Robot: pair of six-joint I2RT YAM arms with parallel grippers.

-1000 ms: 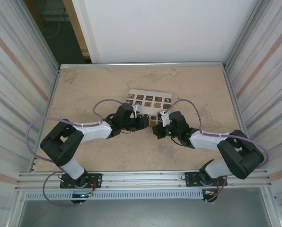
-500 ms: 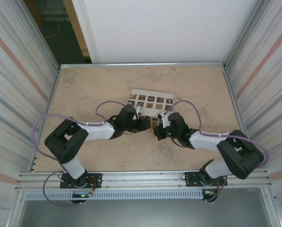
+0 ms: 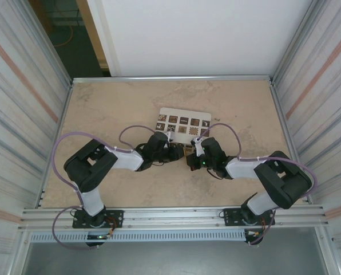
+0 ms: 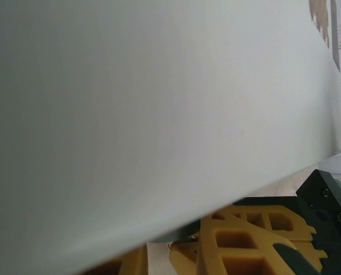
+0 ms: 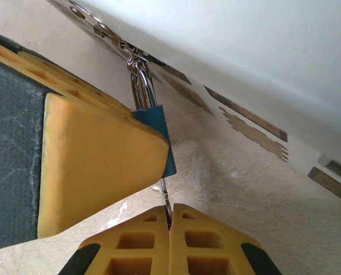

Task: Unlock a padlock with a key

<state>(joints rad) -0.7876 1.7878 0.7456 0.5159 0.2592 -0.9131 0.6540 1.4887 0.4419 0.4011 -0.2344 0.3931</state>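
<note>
Entry: key to padlock, in line, right tool nearer.

My right tool is fully closed, pinching the key by its lower end, so the thin blade stands straight out past the tips. The padlock lies directly ahead of those tips, blue body upright, with its shackle hooked to a ring at the edge of the box and hanging clear of the desk. The key's long axis runs nearly along the body's own and its far end meets the underside, but I cannot tell whether it is in the keyway. My left tool is part-closed on the padlock from the side, with one finger flat on the blue face and the other hidden. I judge the next move to be a turn about that shared axis.
</note>
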